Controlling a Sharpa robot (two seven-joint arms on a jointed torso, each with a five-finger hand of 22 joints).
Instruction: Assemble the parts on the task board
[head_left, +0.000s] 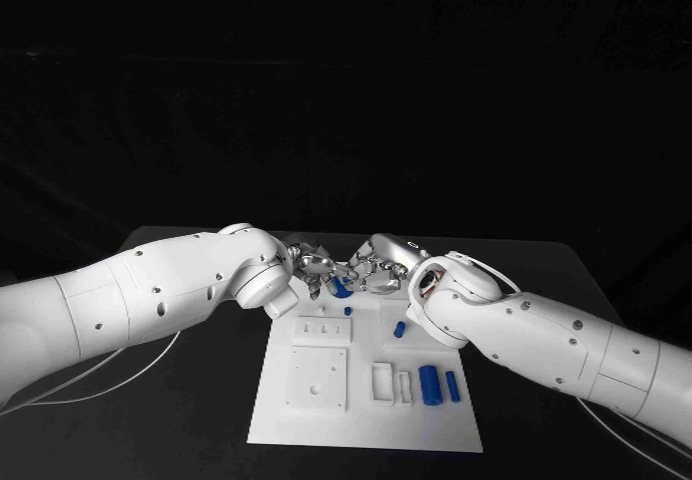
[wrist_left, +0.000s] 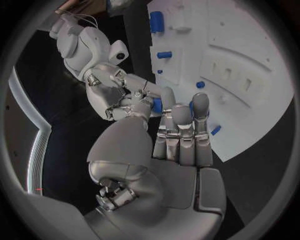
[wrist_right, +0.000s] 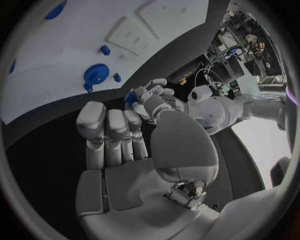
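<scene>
In the head view both hands, left hand (head_left: 315, 268) and right hand (head_left: 378, 270), meet fingertip to fingertip above the far edge of the task board (head_left: 361, 425), with a blue part (head_left: 340, 287) between them; two blue cylinders (head_left: 438, 384) lie near the board's right edge. The left wrist view shows the small blue part (wrist_left: 157, 105) pinched between the fingertips of both hands, left fingers (wrist_left: 181, 125) curled around it. In the right wrist view a blue gear (wrist_right: 95, 75) sits on the board, while whether the right fingers (wrist_right: 106, 130) grip the part cannot be told there.

A black table (head_left: 188, 400) stands against a dark backdrop (head_left: 346, 100) that rises behind its far edge. Beyond the table's left side, the right wrist view catches cluttered equipment and cables (wrist_right: 240, 30) in a brighter part of the room.
</scene>
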